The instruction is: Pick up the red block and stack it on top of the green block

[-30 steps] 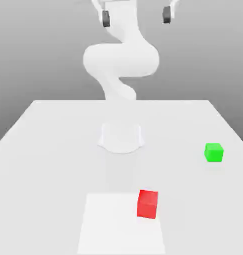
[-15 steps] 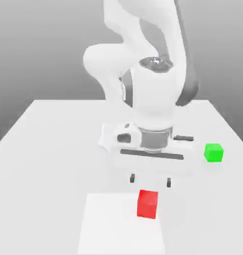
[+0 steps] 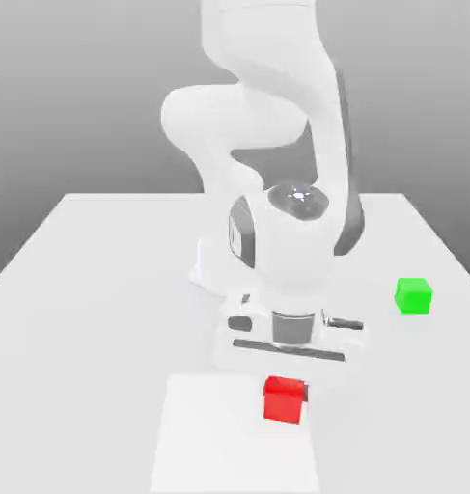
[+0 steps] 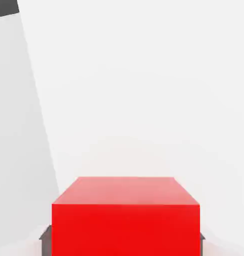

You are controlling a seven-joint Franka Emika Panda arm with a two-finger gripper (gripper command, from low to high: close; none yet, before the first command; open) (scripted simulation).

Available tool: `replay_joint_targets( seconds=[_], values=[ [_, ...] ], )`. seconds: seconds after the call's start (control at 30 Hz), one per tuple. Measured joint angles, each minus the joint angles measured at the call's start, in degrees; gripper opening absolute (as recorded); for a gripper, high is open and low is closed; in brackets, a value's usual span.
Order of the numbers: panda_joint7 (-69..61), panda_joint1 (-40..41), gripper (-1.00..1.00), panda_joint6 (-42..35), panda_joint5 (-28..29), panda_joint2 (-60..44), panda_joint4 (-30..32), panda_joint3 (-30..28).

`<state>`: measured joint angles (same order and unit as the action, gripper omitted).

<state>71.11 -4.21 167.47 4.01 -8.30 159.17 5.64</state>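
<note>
Surface [image 3: 103,318] bears the green block [image 3: 414,296], well apart. Your pincer [image 3: 286,392] is closed on the red block [image 3: 284,400] over the white patch [image 3: 229,453]; confirm grip, then lift straight.

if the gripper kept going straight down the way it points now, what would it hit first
Probably the white sheet under the red block: the gripper is shut on that block, so the block's underside would likely press the sheet first, though any gap there is hard to judge.
</note>
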Motion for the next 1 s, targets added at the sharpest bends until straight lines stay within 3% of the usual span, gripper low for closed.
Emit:
replay_joint_targets(
  seconds=[0.2, 0.77, 0.9, 1.0],
  values=[
    [-6.94, -2.67, -1.0, -7.85, -5.54, 9.6, 1.63, 3.77],
    [-41.38, -41.65, -1.0, -14.65, -17.21, 20.75, 5.26, 22.07],
    [-40.2, -41.93, -1.0, -9.53, -12.96, 15.59, 5.36, 24.4],
    [-34.13, -40.63, -1.0, -3.81, -4.15, 9.14, 5.25, 23.58]
  ],
)
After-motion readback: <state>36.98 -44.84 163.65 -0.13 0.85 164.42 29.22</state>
